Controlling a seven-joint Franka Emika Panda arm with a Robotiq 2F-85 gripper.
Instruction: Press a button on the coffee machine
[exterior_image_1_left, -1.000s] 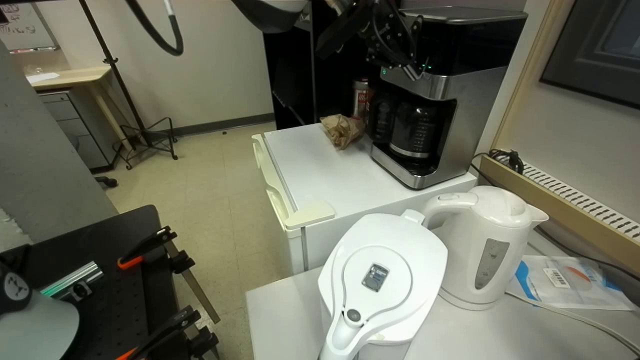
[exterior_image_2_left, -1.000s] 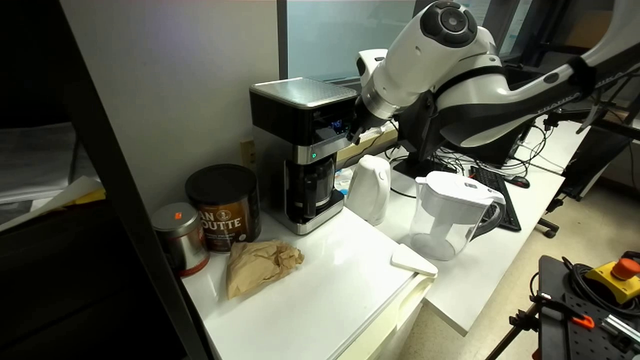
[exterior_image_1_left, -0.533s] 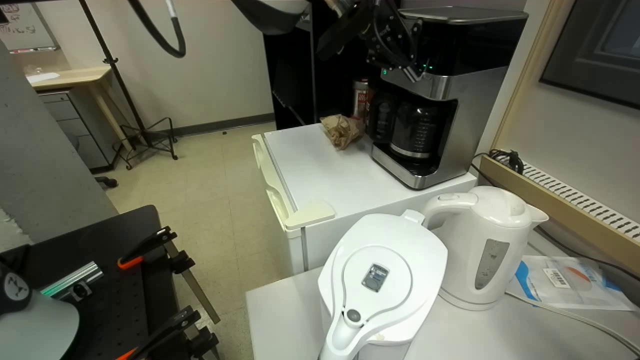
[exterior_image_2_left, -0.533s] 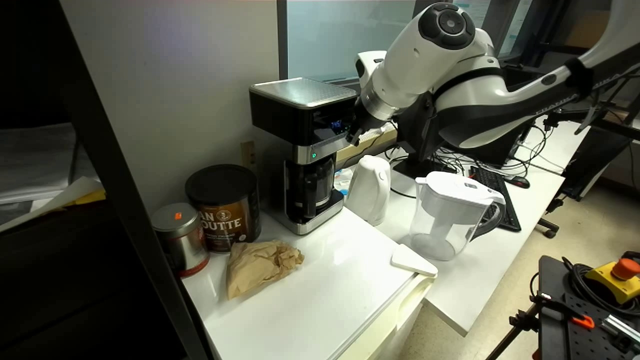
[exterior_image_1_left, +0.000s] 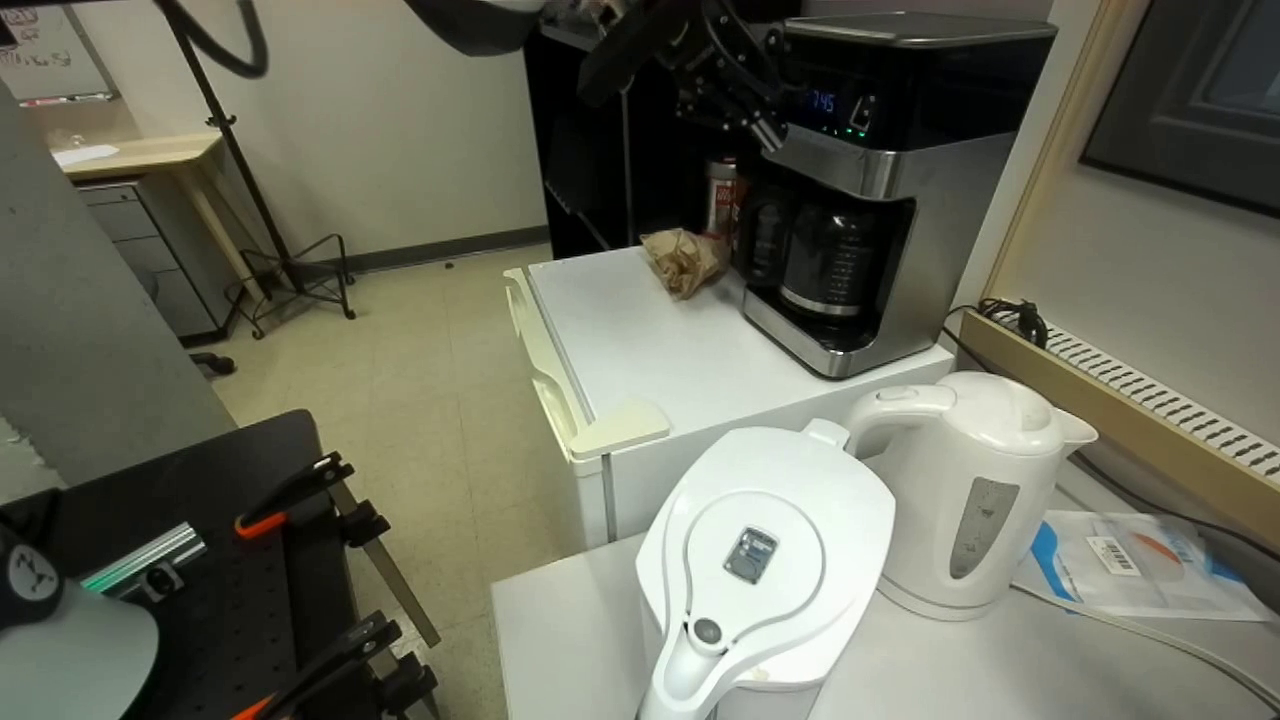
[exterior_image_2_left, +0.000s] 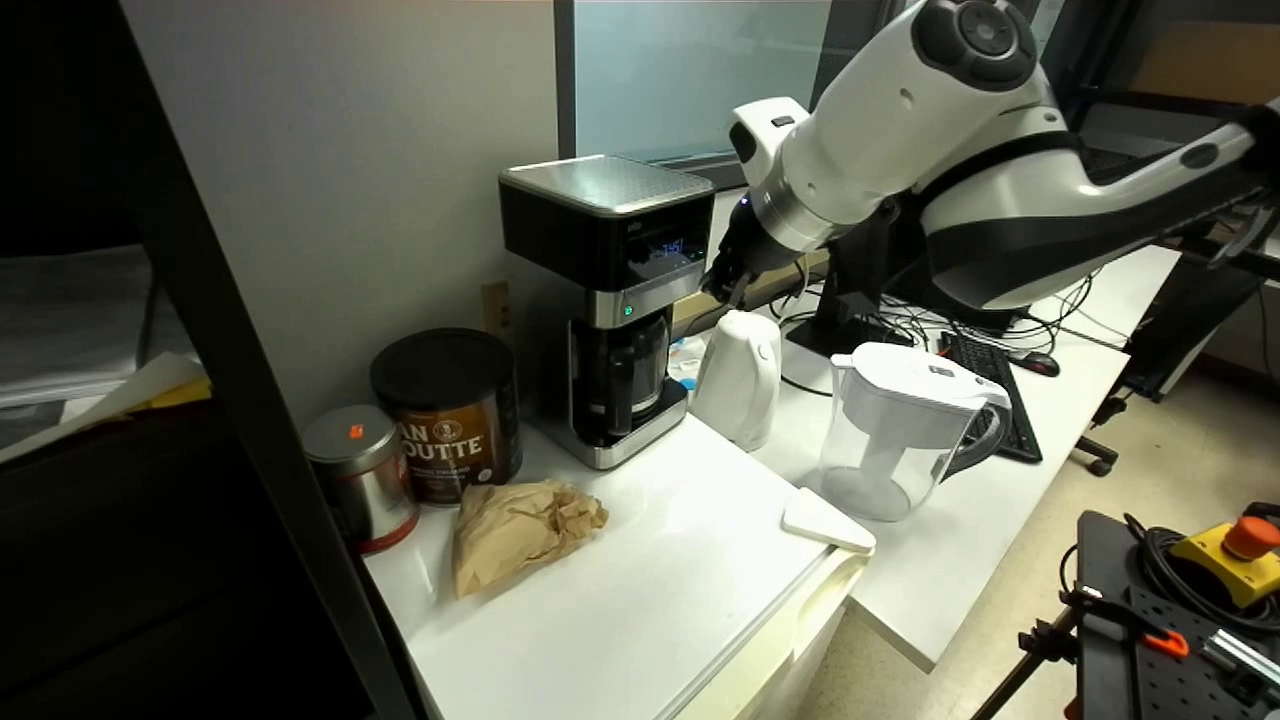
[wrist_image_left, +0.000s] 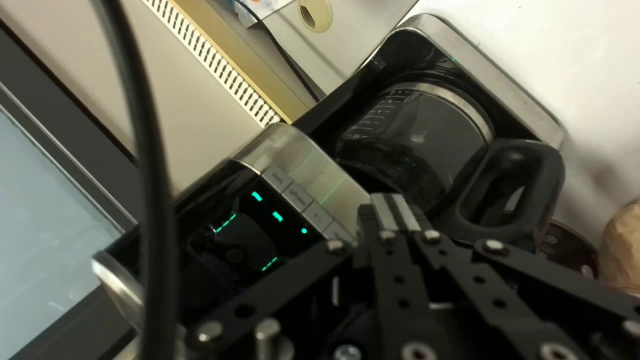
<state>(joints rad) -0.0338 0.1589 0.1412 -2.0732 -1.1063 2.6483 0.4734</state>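
Your gripper (exterior_image_1_left: 768, 135) is positioned, in an exterior view, just left of the coffee machine (exterior_image_1_left: 925, 190), before its control face. Its fingertips (wrist_image_left: 384, 212) are together, with nothing between them. In the wrist view the row of buttons (wrist_image_left: 300, 196) runs just beside those fingertips, and the end button appears partly hidden behind the gripper; contact with any button cannot be confirmed from these views.

Progress: judge the approach as largely done. The display (exterior_image_1_left: 823, 101) is lit and reads 7:45, and green indicators (wrist_image_left: 277, 216) glow just beside it, so treat the machine as powered. Neither tells you whether a press has registered. If none has, what remains is to line up the joined tips with one button, push, and withdraw.

Orientation: the machine stands upright at the right side of the white surface (exterior_image_1_left: 650, 350), long axis vertical. Its front, carrying the silver band (exterior_image_1_left: 835, 165) and housing the carafe (exterior_image_1_left: 828, 255), faces left and near; its steel side faces right and near. Farther right and nearer, the white kettle (exterior_image_1_left: 930, 510) stands well apart from your gripper.
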